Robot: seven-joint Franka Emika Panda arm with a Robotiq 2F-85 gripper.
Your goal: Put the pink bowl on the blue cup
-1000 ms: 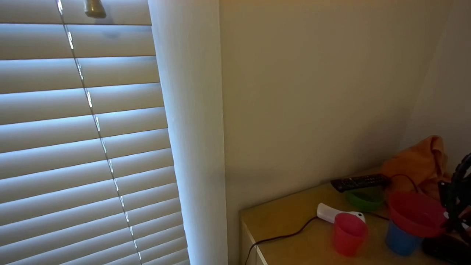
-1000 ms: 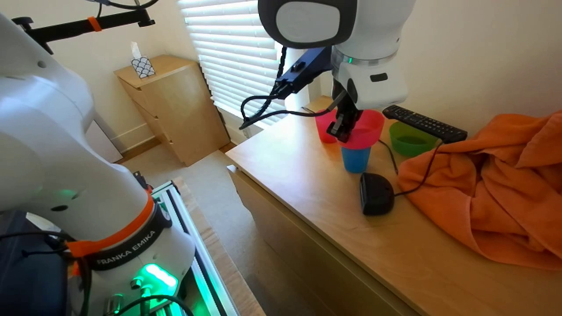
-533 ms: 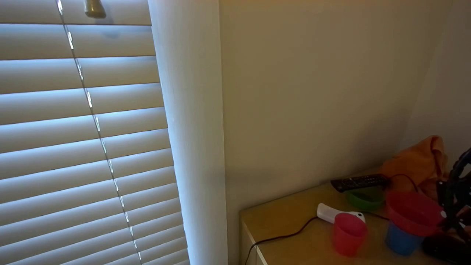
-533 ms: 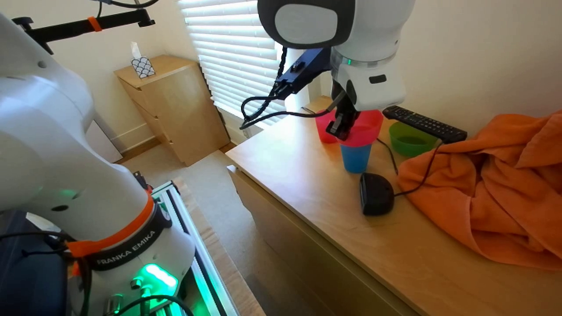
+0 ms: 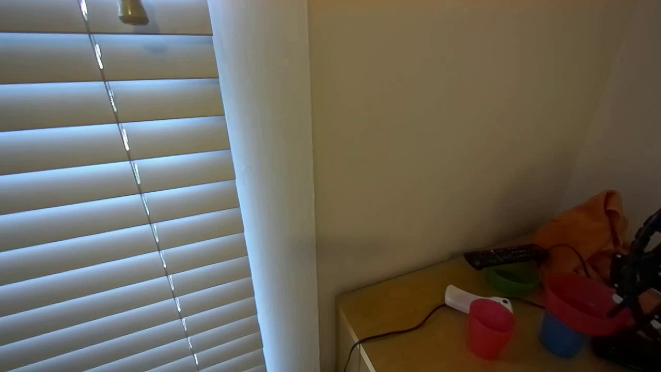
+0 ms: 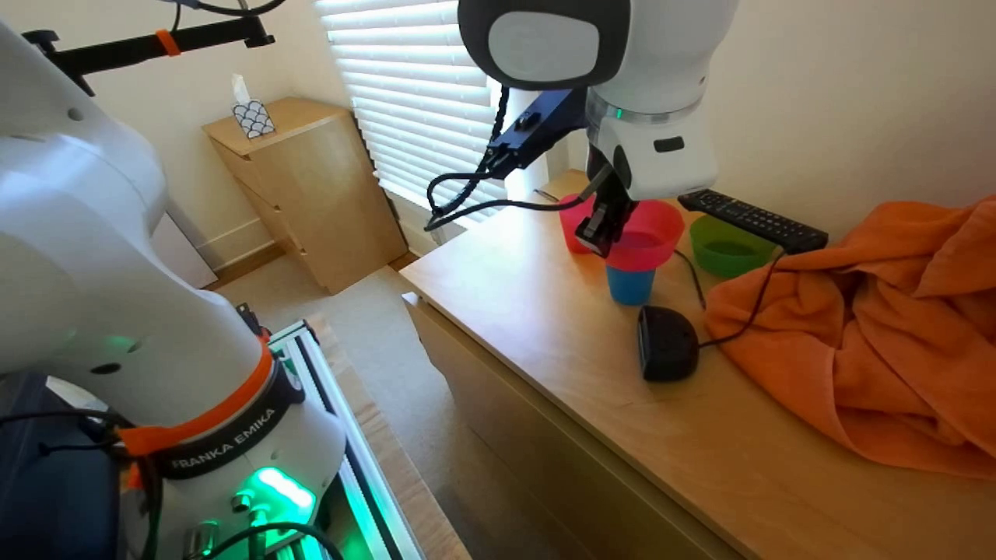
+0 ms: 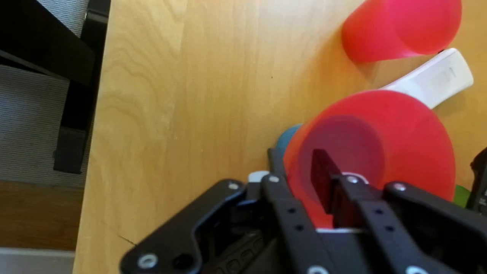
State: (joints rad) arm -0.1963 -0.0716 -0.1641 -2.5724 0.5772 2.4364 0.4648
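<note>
The pink bowl (image 6: 652, 233) sits on top of the blue cup (image 6: 630, 286) on the wooden dresser. In an exterior view the bowl (image 5: 583, 305) covers the mouth of the cup (image 5: 560, 336). In the wrist view the bowl (image 7: 414, 137) hides all but an edge of the cup (image 7: 286, 137). My gripper (image 7: 297, 156) straddles the bowl's near wall, one finger outside and one inside. The fingers stand apart with a gap to the wall, so it is open. The gripper (image 6: 599, 233) also shows at the bowl's rim in an exterior view.
A pink cup (image 7: 403, 28) and a white handled object (image 7: 437, 78) lie close by. A green bowl (image 6: 727, 247) with a black remote (image 6: 753, 219) on it stands behind. A black device (image 6: 668, 344) with a cable and an orange towel (image 6: 871, 334) are on the dresser.
The bowl first shifted slightly with the gripper, then settled lower over the blue cup, and its rim moved away from the fingers. The gripper itself has moved only slightly.
</note>
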